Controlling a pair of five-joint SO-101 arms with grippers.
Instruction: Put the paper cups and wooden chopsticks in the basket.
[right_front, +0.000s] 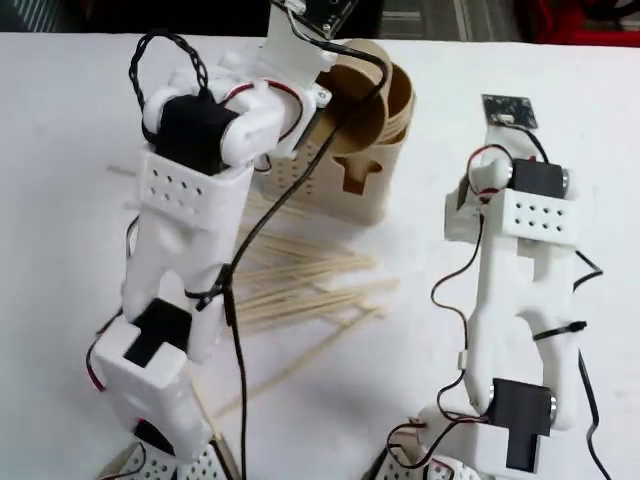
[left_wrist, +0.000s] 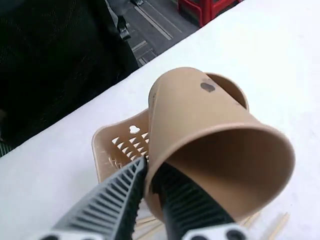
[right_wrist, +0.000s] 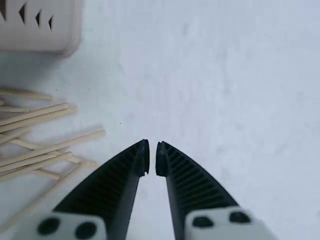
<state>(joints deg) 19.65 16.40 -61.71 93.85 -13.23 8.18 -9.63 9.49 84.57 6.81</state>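
My left gripper is shut on the rim of a tan paper cup, holding it tilted over the beige basket. In the high view this cup hangs at the basket opening, beside a stack of nested cups that stands inside. Wooden chopsticks lie scattered on the table in front of the basket. My right gripper hovers low over bare table, shut with nothing between its fingers. Chopstick ends lie beside it, and the basket's corner is farther off.
The white table has free room between the two arms and to the right of the chopsticks. The left arm's black cable hangs across the chopstick pile. The table's far edge runs just behind the basket.
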